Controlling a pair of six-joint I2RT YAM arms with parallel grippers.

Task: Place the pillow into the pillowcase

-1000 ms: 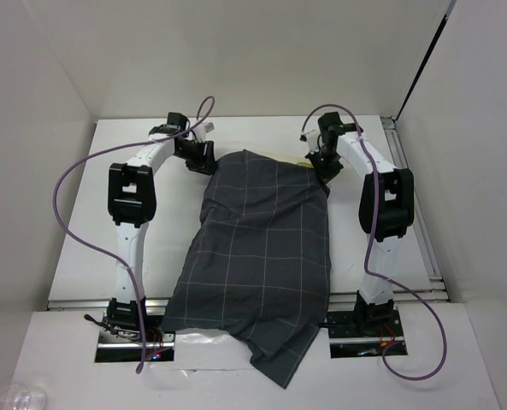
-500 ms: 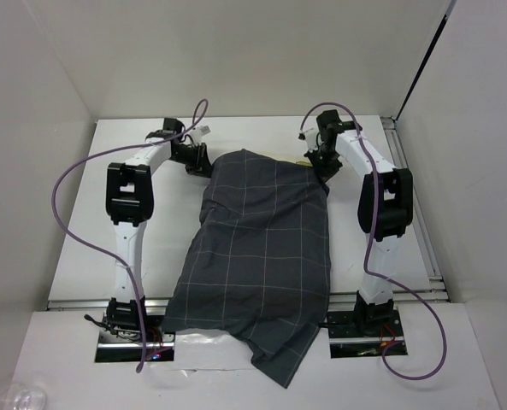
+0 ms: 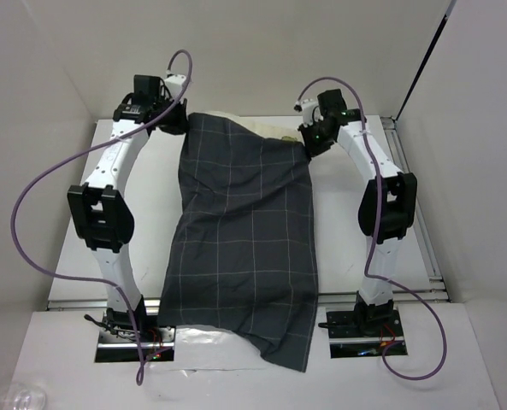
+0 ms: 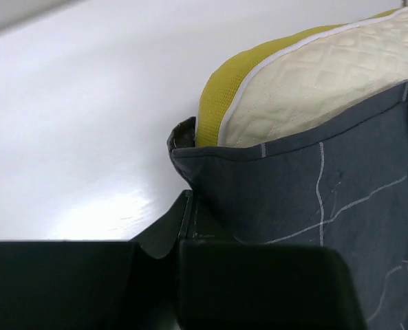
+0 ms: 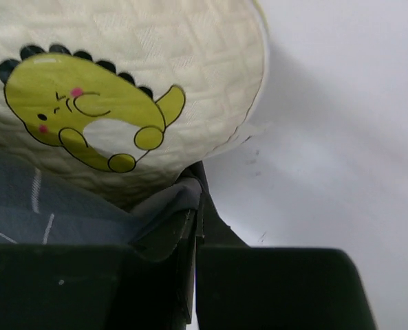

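The left gripper (image 4: 184,210) is pinching the far-left corner of the pillowcase (image 4: 307,199), jaws pressed together on the hem. The right gripper (image 5: 195,203) is clamping the far-right corner likewise. The pillow (image 4: 307,75) is lying inside the case, its quilted far end poking out of the opening, and the case is draping over the near edge of the table (image 3: 347,231).
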